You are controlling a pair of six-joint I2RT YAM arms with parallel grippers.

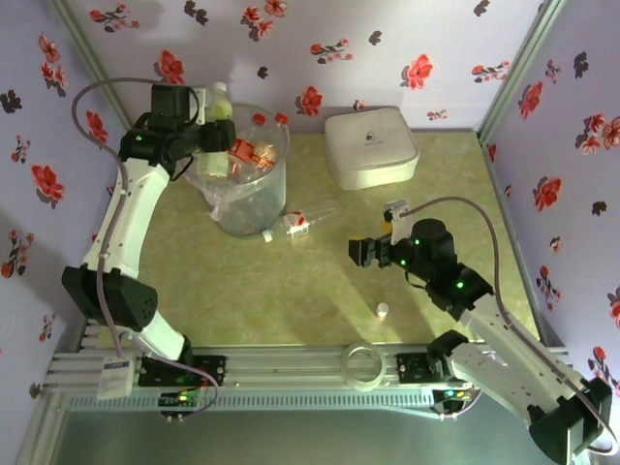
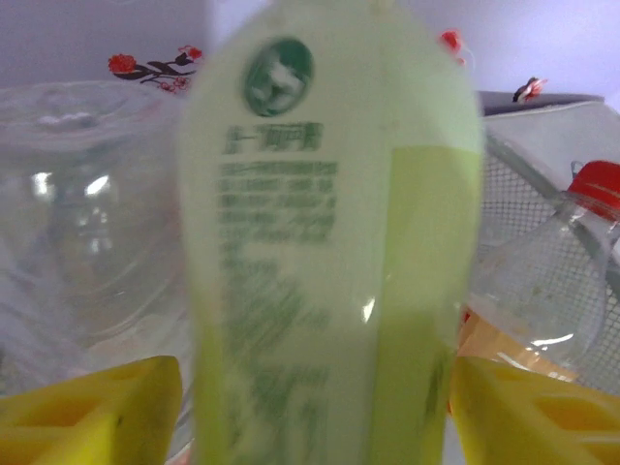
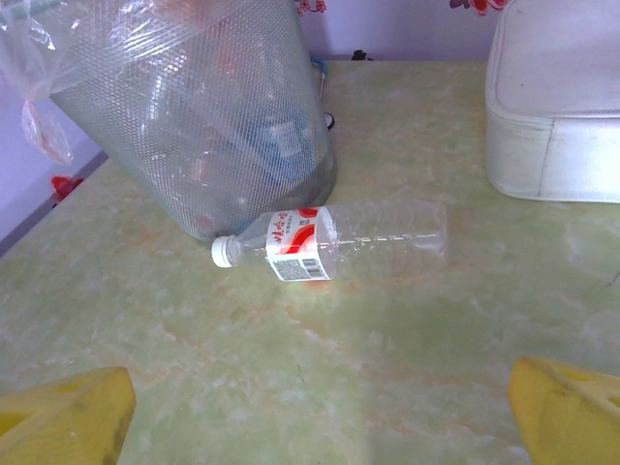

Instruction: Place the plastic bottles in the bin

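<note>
My left gripper (image 1: 207, 137) hangs over the rim of the bin (image 1: 244, 184), a grey wire-mesh basket with a bag liner. Between its yellow fingers (image 2: 97, 407) stands a green-labelled plastic bottle (image 2: 329, 242), blurred, with a gap on the left finger's side; the jaws are open. Several red-capped bottles (image 1: 254, 147) lie inside the bin, and one red cap (image 2: 596, 182) shows beside the green bottle. Another bottle (image 3: 339, 240), with a red and white label and a white cap, lies on the table against the bin's foot (image 3: 194, 107). My right gripper (image 3: 320, 417) stands open and empty, short of that bottle.
A white rounded-square lidded box (image 1: 370, 147) sits at the back right of the bin. A tiny loose white cap (image 1: 383, 310) stands near the front, and a clear tape ring (image 1: 363, 364) lies on the rail. Flowered walls close in the table on three sides.
</note>
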